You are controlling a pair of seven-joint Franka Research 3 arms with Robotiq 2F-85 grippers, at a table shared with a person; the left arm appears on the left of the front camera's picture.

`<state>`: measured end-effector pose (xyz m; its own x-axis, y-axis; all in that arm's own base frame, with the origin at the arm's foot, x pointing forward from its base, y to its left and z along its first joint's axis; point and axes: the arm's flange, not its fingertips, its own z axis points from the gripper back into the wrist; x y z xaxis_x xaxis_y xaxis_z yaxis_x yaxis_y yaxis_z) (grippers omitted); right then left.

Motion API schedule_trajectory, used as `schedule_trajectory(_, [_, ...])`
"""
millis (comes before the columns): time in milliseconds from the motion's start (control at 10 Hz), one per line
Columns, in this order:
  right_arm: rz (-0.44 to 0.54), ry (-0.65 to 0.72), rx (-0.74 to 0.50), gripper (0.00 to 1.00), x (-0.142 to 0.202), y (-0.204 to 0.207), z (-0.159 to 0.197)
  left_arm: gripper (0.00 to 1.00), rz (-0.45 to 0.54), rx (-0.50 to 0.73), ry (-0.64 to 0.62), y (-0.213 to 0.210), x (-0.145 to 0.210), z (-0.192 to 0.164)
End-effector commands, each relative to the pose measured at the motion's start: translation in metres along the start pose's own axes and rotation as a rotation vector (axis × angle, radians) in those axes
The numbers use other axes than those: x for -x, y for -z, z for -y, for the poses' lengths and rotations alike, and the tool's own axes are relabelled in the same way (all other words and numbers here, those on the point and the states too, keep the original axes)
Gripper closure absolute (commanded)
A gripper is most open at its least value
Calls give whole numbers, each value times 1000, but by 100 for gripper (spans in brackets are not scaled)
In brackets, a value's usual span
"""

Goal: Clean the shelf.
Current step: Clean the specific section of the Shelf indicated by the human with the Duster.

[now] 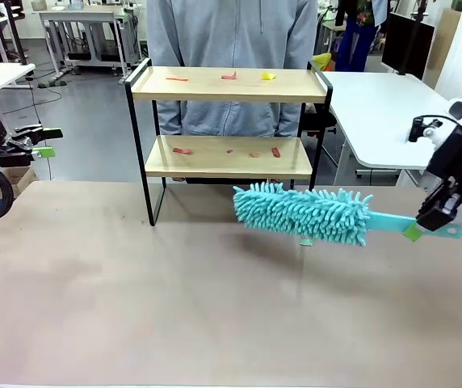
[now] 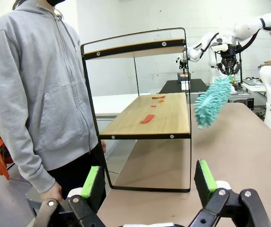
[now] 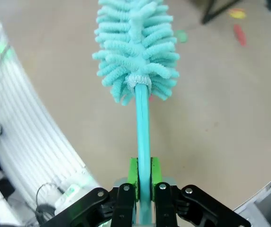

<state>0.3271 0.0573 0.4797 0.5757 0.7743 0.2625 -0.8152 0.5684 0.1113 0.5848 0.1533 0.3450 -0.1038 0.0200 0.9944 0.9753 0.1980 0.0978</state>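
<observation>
The shelf (image 1: 207,85), scraps (image 1: 182,150) on both boards, stands just beyond the duster (image 1: 304,212) head, ahead of the right gripper (image 1: 422,226), whose fingers clamp the handle. The left gripper (image 2: 147,179) gapes, holding nothing. Risk: the head snags an end rail (image 1: 321,74) and tips the shelf. Open table (image 1: 215,307) lies beneath the fingers.

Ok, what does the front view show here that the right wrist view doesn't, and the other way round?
Front view: the two-tier shelf, red and yellow scraps along both boards, a person in a grey hoodie behind it, and the left gripper off to the left. Right wrist view: close up, the green pads pinching the handle of the teal duster from both sides. Both: the right gripper, jaws shut on the duster, its head over the brown table near a green scrap.
</observation>
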Motion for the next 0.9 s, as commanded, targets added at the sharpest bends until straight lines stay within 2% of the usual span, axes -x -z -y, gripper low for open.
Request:
schedule_trajectory(0, [-15, -142, -93, 87, 3, -20, -15, 0, -2, -2, 12, 1, -3, 1])
schedule_trajectory(200, [-83, -282, -84, 87, 10, -42, -24, 0, -2, -2, 12, 1, -3, 1])
schedule_trajectory(500, [-196, -400, -15, 87, 14, -78, -38, 0, -2, -2, 12, 1, -3, 1])
schedule_trajectory(800, [-357, -416, 54, 87, 21, -87, -58, 0, -2, -2, 12, 1, -3, 1])
